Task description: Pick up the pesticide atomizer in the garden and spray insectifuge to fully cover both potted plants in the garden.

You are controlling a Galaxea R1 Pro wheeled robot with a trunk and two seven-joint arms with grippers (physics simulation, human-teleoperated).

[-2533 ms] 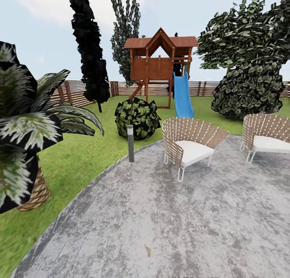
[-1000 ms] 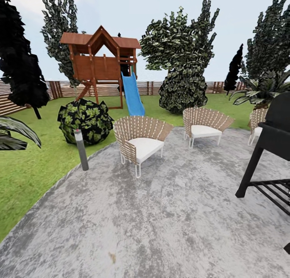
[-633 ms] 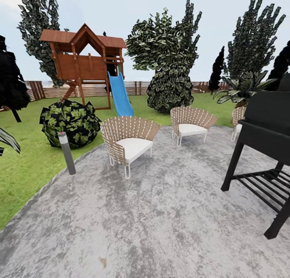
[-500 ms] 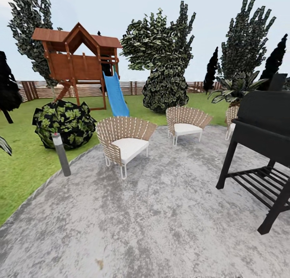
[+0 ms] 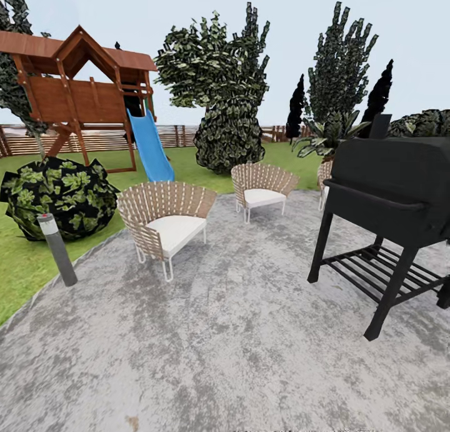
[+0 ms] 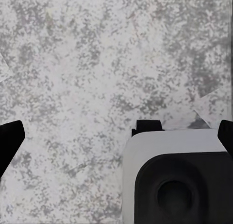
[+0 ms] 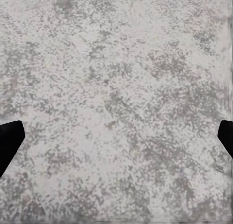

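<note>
Grey mottled paving [image 5: 237, 357] underneath, with left gripper [image 6: 118, 139] and right gripper [image 7: 116, 136] both splayed wide, clutching nothing. Faced a black grill [image 5: 387, 188] close at right, 3 wicker chairs [image 5: 165, 216] beyond, then lawn [image 5: 19, 276] and fence [image 5: 181, 135]. Could not place the pesticide atomizer or potted plants from here. Risked clipping the grill's legs or the bollard [image 5: 57, 251] through a careless turn.

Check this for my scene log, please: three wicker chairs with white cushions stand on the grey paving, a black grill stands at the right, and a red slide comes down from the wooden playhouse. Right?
One detail is wrong: the slide is blue, not red, as the head view shows. The rest holds: the wicker chairs with white cushions stand on the grey paving, the black grill is at the right, and the slide descends from the wooden playhouse.
</note>
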